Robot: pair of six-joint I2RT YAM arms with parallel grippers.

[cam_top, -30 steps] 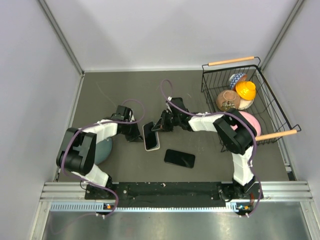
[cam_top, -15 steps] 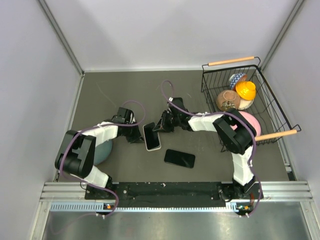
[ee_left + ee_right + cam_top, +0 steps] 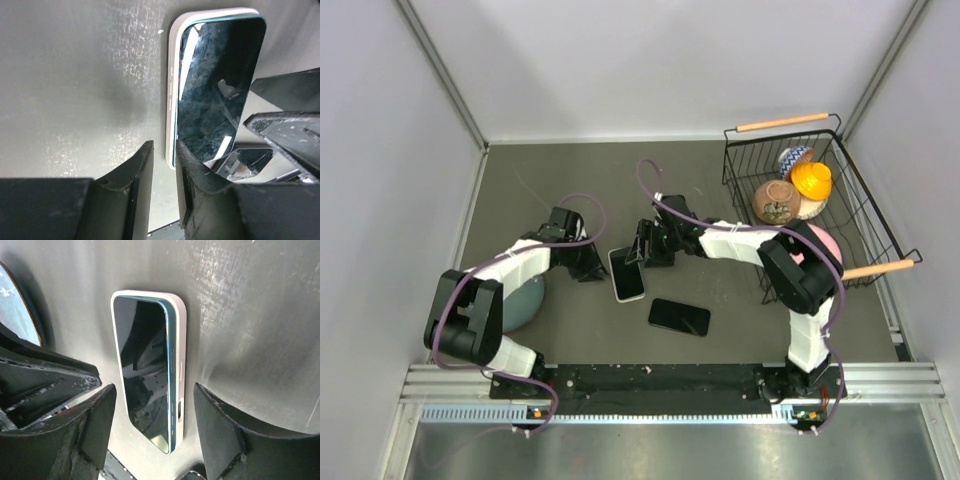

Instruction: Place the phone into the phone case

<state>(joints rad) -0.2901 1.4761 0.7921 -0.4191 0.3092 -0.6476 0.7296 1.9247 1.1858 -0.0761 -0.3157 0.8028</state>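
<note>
Top external view: your left gripper [image 3: 592, 262], jaws a narrow slit on nothing, sits at 9 o'clock of the phone [image 3: 627, 272], which lies tilted in the white phone case [image 3: 180, 340], one long edge still standing proud of it. The right gripper [image 3: 645, 250], jaws wide, hangs at 1 o'clock. Withdraw carelessly and a finger could catch the rim, unseating a corner.

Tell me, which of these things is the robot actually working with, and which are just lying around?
In the job: phone, lying in the white phone case; left gripper and right gripper, either side of it.

Just lying about: second dark phone; wire basket holding an orange-yellow bowl and other dishes; blue-green dish; pink round thing.
</note>
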